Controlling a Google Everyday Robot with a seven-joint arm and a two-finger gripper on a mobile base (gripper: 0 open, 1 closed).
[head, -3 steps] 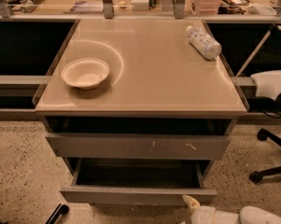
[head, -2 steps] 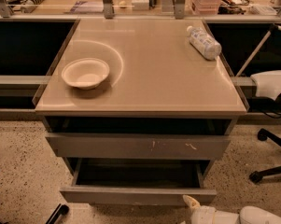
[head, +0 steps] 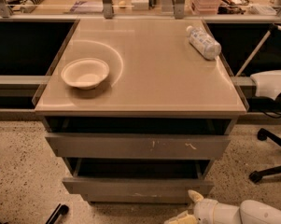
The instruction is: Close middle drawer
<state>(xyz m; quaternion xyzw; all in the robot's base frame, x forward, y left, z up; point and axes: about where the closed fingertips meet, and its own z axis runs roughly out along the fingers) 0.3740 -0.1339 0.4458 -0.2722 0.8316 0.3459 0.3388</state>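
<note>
Below the pulled-out middle drawer, gripper near its front, jaws seemingly apart.

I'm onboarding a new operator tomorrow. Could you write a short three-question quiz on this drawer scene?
1. Fill in: on the tabletop, the bottle lies on its ___.
2. True or false: the middle drawer is fully shut.
3. Where is the gripper?
A) above the tabletop
B) low, near the right end of the middle drawer's front
C) at the bottle

Key: 1 side; 2 false, it stands pulled out; 3 B.
</note>
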